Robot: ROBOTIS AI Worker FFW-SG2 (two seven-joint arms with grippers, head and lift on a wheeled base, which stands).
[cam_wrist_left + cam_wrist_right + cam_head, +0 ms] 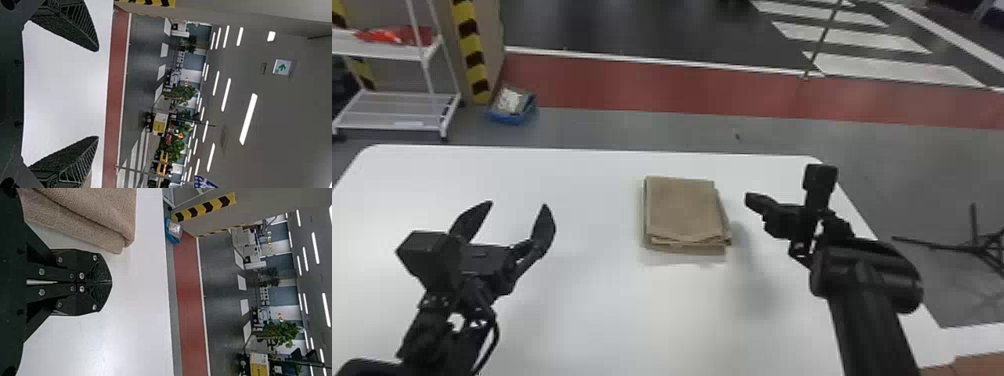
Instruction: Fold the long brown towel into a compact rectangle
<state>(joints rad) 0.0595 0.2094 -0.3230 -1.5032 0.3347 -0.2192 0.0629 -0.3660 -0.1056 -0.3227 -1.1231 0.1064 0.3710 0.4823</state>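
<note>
"Across the near side of the scene, what is biggest?" asks the first speaker.

"The white table," answers the second. "Over its left side hangs the left gripper, fingers spread wide with nothing between them. At the right, the right gripper has its fingers pressed together, empty too, just beside the towel."

"And where does the towel lie?"

"Flat on the table, a little right of the middle, between the two grippers and nearer the right one. It is already a compact, layered rectangle, so the folding looks all but done. Lower layers peek out along its right and near edges."

"How would one finish well?"

"If tidying is wanted, the closed right fingers could nudge the right edge gently inward, then pat the stack from above. Dragging sideways might shift the top layer and open the fold. Otherwise, both arms would do best to back off without brushing the cloth."

"Any labels or writing?"

"No label can be made out on the towel. Far off, a pale sign carries a green arrow; no wording can be made out on it."
</note>
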